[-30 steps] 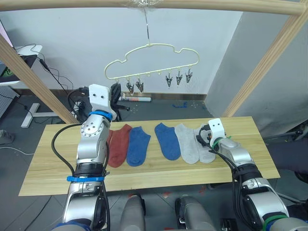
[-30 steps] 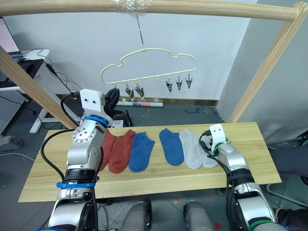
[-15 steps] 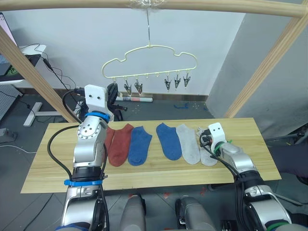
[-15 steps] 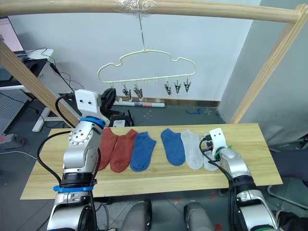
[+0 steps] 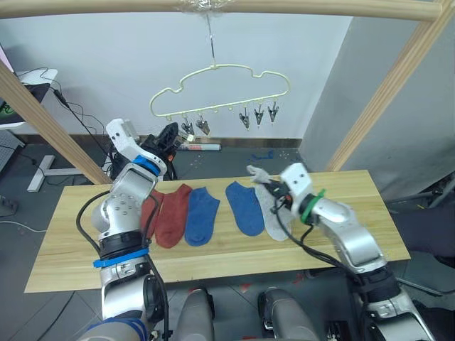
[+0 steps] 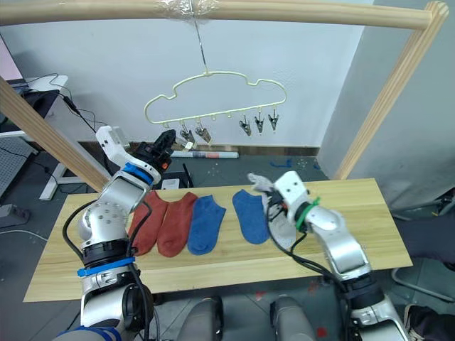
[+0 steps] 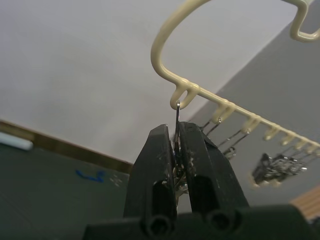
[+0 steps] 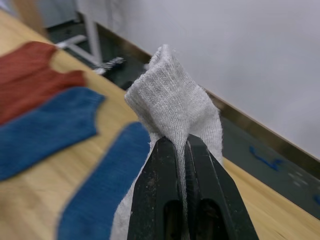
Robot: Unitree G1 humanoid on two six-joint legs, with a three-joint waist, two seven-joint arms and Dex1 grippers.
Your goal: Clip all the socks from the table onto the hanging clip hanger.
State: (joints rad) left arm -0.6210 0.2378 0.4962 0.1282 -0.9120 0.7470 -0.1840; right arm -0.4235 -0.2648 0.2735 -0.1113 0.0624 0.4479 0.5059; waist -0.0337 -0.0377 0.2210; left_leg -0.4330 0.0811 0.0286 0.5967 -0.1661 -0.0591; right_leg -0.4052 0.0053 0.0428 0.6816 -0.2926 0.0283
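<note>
The right gripper [image 8: 181, 150] is clenched on a light grey sock [image 5: 257, 174], lifted off the table [image 5: 355, 186] above the second grey sock [image 5: 272, 213], which lies flat. Two rust-red socks [image 5: 168, 213] and two blue socks [image 5: 245, 207] lie in a row on the planks, clear of every table edge. The left gripper [image 7: 176, 145] is raised at the left end of the clip hanger [image 5: 217, 89], jaws pinched on the end clip [image 7: 178, 125] hanging from its loop. Three clips [image 5: 257, 115] hang free toward the hanger's right end, with open space beneath them above the table.
</note>
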